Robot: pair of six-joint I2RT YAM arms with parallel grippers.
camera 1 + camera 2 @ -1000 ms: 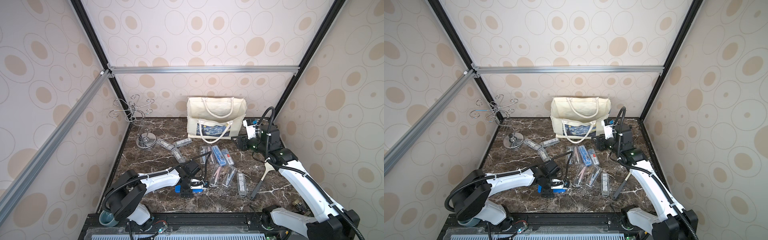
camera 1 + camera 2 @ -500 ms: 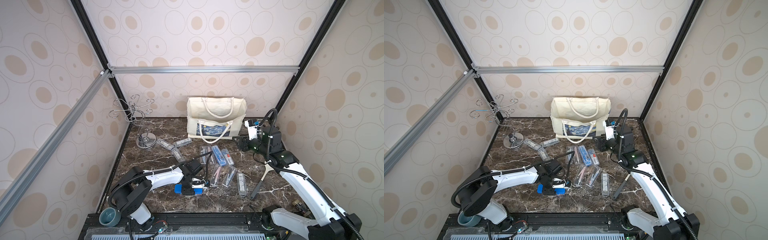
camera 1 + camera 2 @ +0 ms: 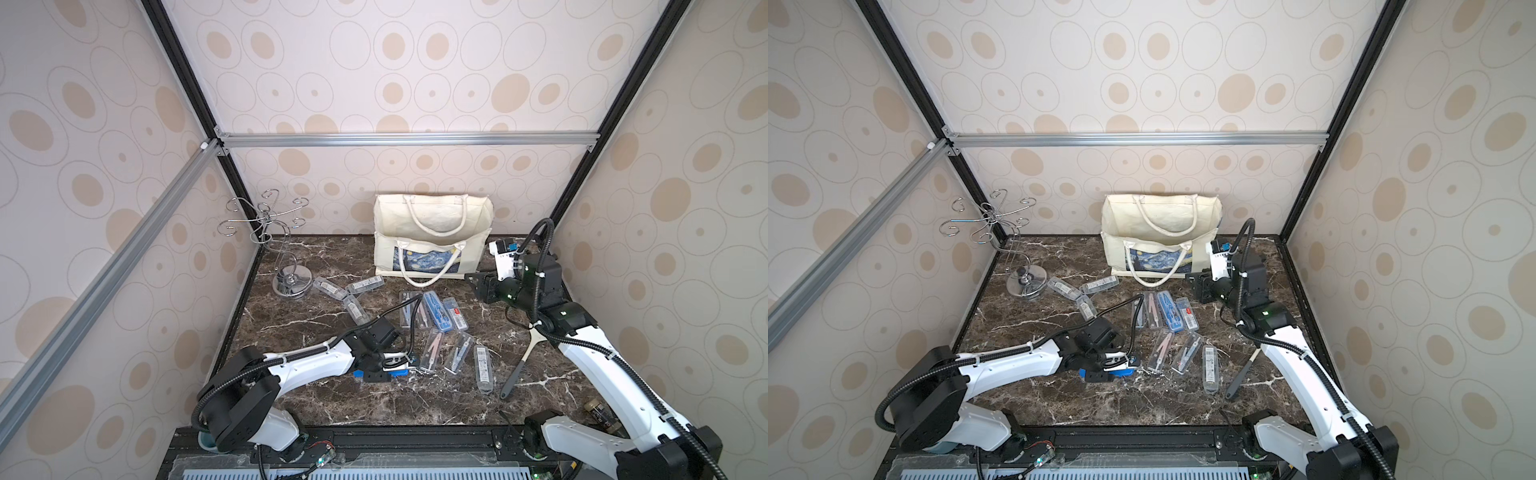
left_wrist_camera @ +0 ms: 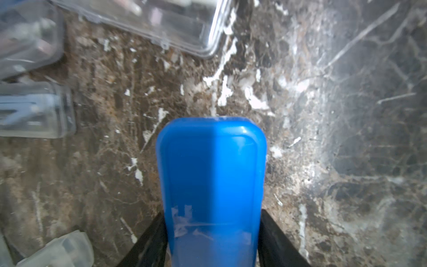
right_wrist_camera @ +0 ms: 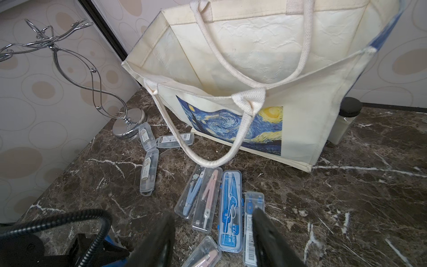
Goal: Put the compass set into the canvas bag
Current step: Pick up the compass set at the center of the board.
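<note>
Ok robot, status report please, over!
Left gripper shut on blue compass case. Right gripper open, empty, near canvas bag. Bag upright, mouth open. Loose cases lie between.

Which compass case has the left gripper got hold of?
The opaque blue case, clamped between the fingers of the left gripper; the other cases, all see-through, lie untouched.

We see a cream canvas bag point(image 5: 312, 138) with a swirling blue-and-yellow print and off-white rope handles point(image 5: 306, 46). The tabletop point(image 5: 346, 208) is dark brown marble, veined white. The walls point(image 3: 415, 62) are pale beige with tan ovals. One case point(image 4: 212, 185) is solid blue; the wire stand point(image 5: 129, 126) is silver.
</note>
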